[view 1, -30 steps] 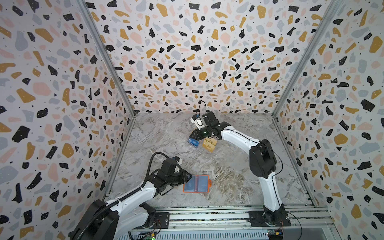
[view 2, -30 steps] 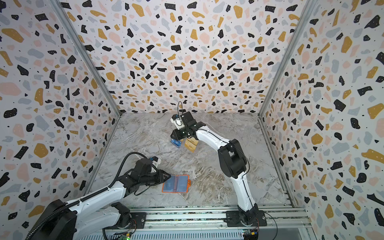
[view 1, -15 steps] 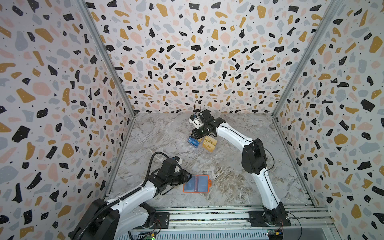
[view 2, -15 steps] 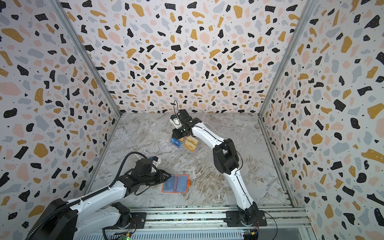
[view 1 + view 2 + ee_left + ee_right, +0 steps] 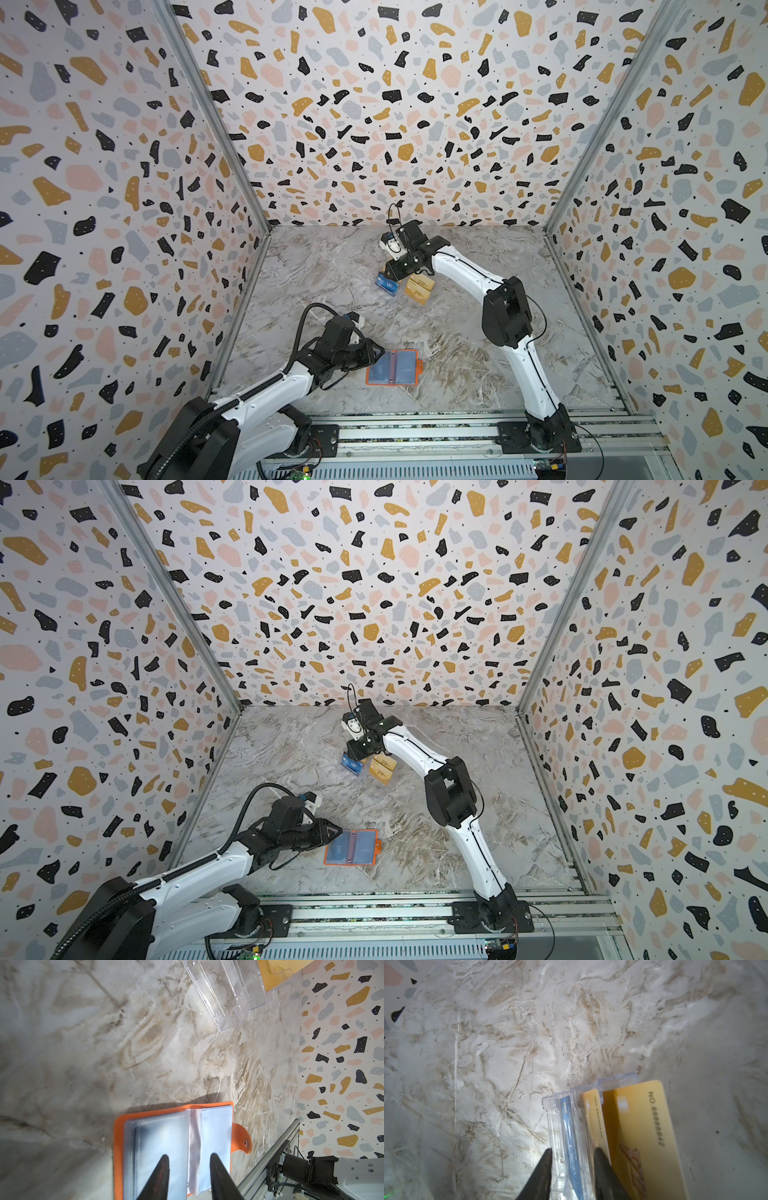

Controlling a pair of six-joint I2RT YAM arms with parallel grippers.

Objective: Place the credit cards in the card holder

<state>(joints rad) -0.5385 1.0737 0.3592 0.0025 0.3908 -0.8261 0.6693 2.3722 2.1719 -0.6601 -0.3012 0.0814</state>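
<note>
Credit card btwn R claw

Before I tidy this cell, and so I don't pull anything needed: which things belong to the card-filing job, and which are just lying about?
Job:
blue VIP card
gold cards
orange card holder, lying open
clear acrylic rack, as the cards stand in it

Not the job:
aluminium rail

Marbled tabletop bears orange card holder and clear rack.
</note>
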